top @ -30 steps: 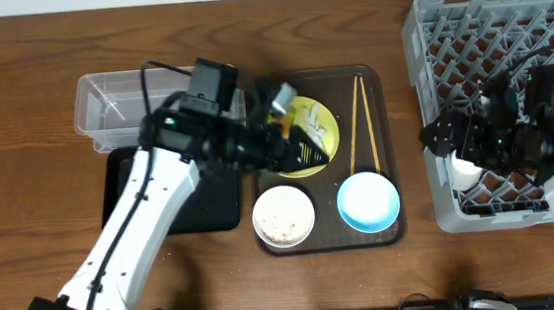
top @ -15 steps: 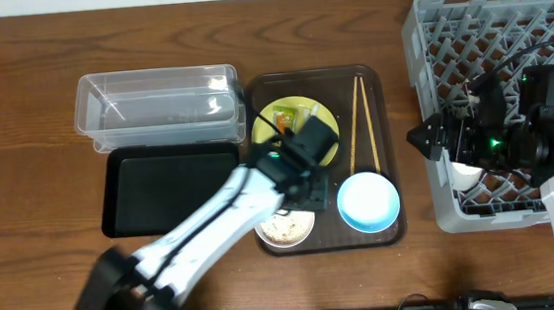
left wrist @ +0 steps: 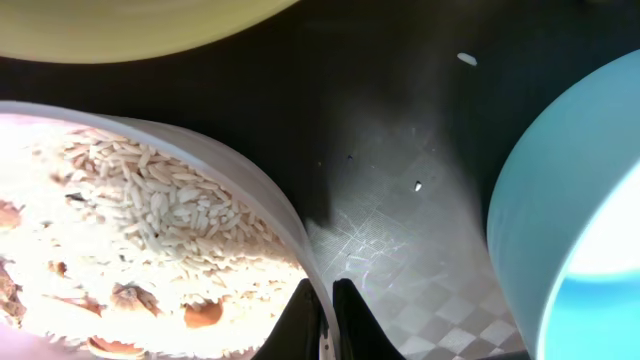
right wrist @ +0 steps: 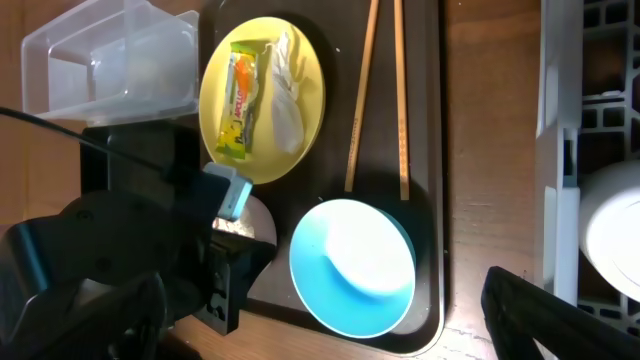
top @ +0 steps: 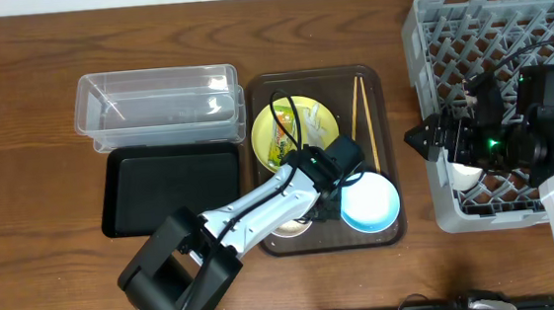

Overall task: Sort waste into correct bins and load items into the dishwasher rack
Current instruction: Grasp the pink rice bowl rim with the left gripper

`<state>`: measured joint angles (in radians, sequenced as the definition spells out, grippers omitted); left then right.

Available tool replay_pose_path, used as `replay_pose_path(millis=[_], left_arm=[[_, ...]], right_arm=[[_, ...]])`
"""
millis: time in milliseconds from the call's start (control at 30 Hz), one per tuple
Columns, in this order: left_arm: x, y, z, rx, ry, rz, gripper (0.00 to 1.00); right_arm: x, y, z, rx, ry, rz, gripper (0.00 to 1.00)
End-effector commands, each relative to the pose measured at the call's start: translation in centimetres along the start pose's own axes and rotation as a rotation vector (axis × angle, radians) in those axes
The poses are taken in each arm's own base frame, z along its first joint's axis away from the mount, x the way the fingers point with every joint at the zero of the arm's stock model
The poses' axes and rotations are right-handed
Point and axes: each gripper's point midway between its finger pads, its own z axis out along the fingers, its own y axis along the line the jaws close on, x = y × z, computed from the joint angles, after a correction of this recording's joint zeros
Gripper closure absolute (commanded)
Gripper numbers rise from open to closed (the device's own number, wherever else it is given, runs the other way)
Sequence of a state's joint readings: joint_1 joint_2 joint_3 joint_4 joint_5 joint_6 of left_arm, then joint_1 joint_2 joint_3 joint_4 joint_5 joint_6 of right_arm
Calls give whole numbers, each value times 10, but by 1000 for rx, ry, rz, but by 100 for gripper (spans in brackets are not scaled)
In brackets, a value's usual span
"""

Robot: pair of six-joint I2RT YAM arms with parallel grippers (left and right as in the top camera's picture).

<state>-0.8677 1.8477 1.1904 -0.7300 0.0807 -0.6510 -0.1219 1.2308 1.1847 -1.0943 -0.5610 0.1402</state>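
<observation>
Pinching the rim of the white bowl (left wrist: 150, 230) is the left gripper (left wrist: 322, 328), jaws squeezed right down on it, one finger inside the bowl and one outside. The bowl's got rice grains (left wrist: 170, 215) and a few brownish scraps (left wrist: 200, 312) in it, all off to the left of the fingertips. To the right of that gripper, across a bare strip of the dark serving tray (left wrist: 400, 150), is the light-blue bowl (left wrist: 570, 220). Out past the fingertips you can just catch the edge of the yellow plate (left wrist: 130, 20).

The right wrist cam gives a better look at that plate. The green-and-orange wrapper (right wrist: 238, 100) is lying on it next to something white and crumpled (right wrist: 285, 95), can't tell what. The chopsticks (right wrist: 400, 100) lie side by side on the serving tray, between the plate and the right gripper.

The right gripper (top: 419, 137) is spread wide with nothing in it, hovering at the edge of the dishwasher rack (top: 504, 18) and pointing toward the serving tray. The small white cup (top: 467, 172) sits in the rack just behind its fingertips, partly under the arm.

The clear tub (top: 154, 105) and the black tray (top: 171, 188) sit next to each other off to the left of the left gripper, well apart from it and farther still from the right one.
</observation>
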Motion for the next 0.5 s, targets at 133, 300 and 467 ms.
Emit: replay_pose_path(millis=[133,300,467], left_arm=[[-6,10,-34,6,-18,20,94],[-24,41,-86,63,-84,-60,94],[-34,59,-131,339,-79,-83,93]], right_arm=[[-4,1,-3,16,-15,-28,2],[-4,0,-3,18,-14,-27,1],[-4,0,-3,23,-14,-27,1]])
